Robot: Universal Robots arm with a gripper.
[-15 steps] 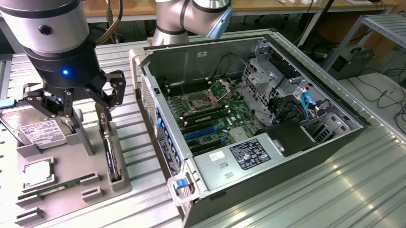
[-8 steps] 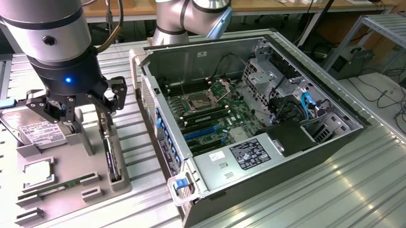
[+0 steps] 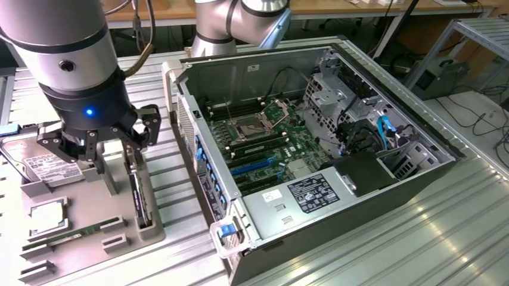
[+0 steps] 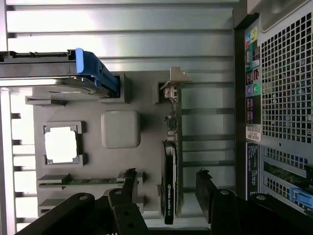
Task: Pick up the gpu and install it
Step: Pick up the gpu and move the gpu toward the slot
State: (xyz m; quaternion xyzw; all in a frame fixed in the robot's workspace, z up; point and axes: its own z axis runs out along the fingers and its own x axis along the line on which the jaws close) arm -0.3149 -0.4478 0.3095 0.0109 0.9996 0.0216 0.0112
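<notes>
arm pointing straight down — end effector (image 3: 119, 173) spread wide

Hand (image 4: 166, 174) astride upright gpu (image 4: 169, 161), gaps either side, computer case (image 4: 283, 73) close beside

The arm (image 3: 59, 36) has smooth silver-grey cylindrical segments. A small blue light (image 3: 90, 111) glows on its black wrist collar (image 3: 83, 104). The pincer (image 3: 111, 158) is black, with jointed, bolted linkage fingers (image 4: 128, 186).

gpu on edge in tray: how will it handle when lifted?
The gpu is a thin board: likely stiff but fragile. It stands on edge in the tray slot, so a sideways push may jam it. Its fan sits toward one end, so it may tilt in the gripper.
</notes>
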